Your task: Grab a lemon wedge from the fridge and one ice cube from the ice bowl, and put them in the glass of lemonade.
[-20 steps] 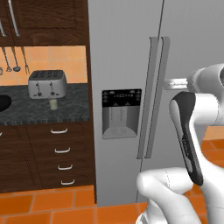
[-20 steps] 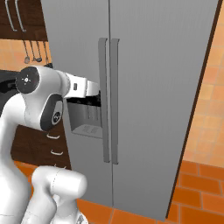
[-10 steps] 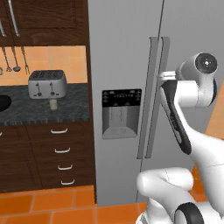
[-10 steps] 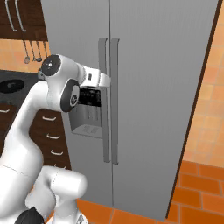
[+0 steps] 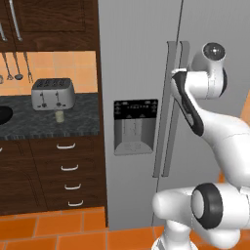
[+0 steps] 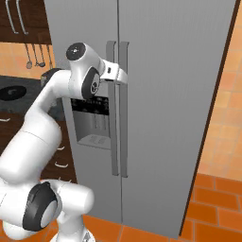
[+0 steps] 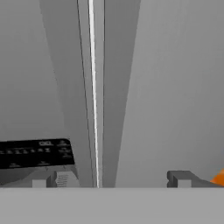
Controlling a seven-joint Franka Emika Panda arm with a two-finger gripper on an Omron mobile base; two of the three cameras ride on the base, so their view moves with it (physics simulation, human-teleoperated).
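pincer [image 7: 111, 178] agape astride fridge [image 7: 175, 87] handles [image 7: 98, 87]

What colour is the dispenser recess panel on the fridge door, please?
Black, set in the light-grey fridge; the dispenser panel shows best in the left base view.

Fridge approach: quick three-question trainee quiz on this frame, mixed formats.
1. True or false: the fridge doors are shut.
2. The gripper faces: A) the toaster B) the door handles C) the drawers.
3. Fill in: the glass of lemonade stands on the counter in front of the ____.

Key: 1 true. 2 B; its jaws stand open, the handles between them in the hand view. 3 toaster.
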